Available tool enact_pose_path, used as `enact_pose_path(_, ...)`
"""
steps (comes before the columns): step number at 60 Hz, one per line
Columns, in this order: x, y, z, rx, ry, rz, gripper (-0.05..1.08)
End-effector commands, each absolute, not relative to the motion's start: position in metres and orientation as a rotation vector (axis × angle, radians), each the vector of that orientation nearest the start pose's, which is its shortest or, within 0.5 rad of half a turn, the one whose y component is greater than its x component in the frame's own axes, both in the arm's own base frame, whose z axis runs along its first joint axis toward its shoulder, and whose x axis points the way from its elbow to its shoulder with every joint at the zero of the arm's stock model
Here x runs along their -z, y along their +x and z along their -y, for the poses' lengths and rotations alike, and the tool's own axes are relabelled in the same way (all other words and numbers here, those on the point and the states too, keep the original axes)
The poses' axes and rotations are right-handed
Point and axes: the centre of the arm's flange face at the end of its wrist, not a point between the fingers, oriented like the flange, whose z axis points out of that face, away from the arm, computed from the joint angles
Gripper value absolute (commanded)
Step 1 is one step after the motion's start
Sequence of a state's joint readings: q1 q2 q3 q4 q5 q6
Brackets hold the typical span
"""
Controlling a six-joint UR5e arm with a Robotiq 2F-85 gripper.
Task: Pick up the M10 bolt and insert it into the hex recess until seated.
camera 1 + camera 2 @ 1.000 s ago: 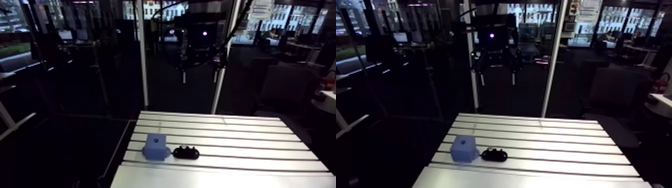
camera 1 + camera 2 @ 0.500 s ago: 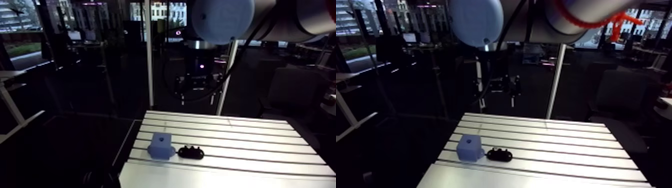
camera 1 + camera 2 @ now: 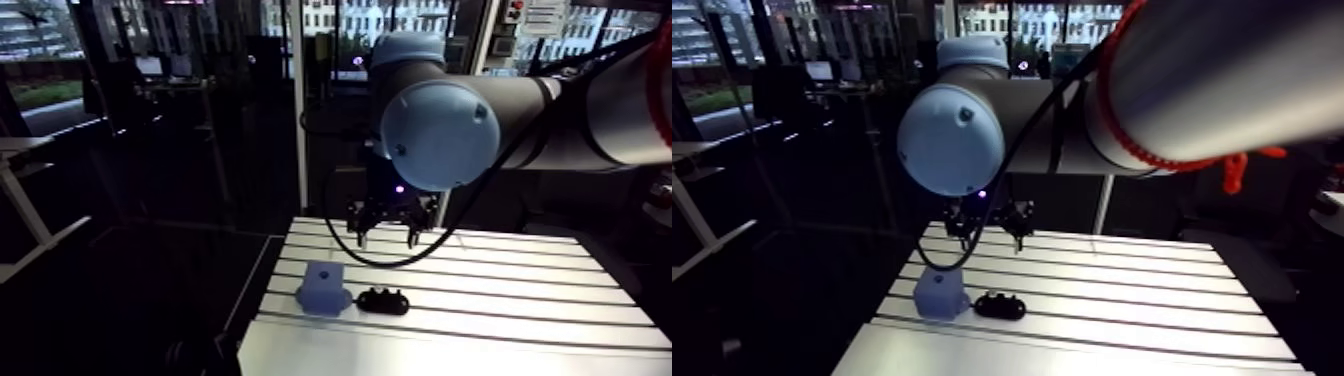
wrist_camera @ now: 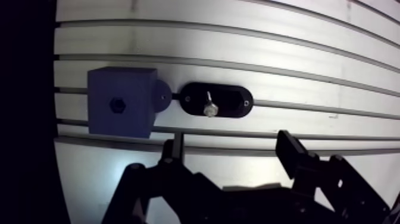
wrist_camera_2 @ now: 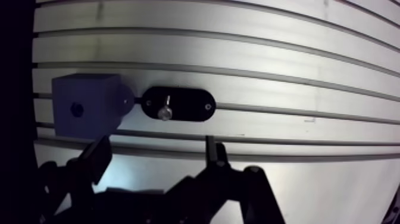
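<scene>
The gripper [image 4: 231,144] hung above the bench [image 4: 333,77] with its two fingers spread wide and nothing between them. The M10 bolt [image 4: 209,108] sat in a black oval holder [image 4: 232,99] ahead of the fingers, just beside the blue block [image 4: 128,98].

The step in hand was judged to be the approach for the pick. The fingers should be centred over the bolt, lowered straight and closed squarely, clear of the holder's rim and the block.

The bolt was bright metal; which end pointed up could not be told. The holder looked smooth and dark. The block was matt and square-edged, with a small hex recess [image 4: 118,105] in its upper face. The bench was pale aluminium, slotted lengthwise.
</scene>
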State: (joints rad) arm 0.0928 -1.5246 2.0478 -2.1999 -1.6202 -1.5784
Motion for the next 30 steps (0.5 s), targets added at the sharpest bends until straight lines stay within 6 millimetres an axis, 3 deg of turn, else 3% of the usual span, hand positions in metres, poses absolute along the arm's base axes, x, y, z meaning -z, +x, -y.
enact_pose_path(1,-0.281,-0.456,0.169,-0.067,-0.143,-3.238,0.43)
enact_pose_path(30,-0.259,-0.464,0.17,-0.063,-0.136,-3.204,0.37)
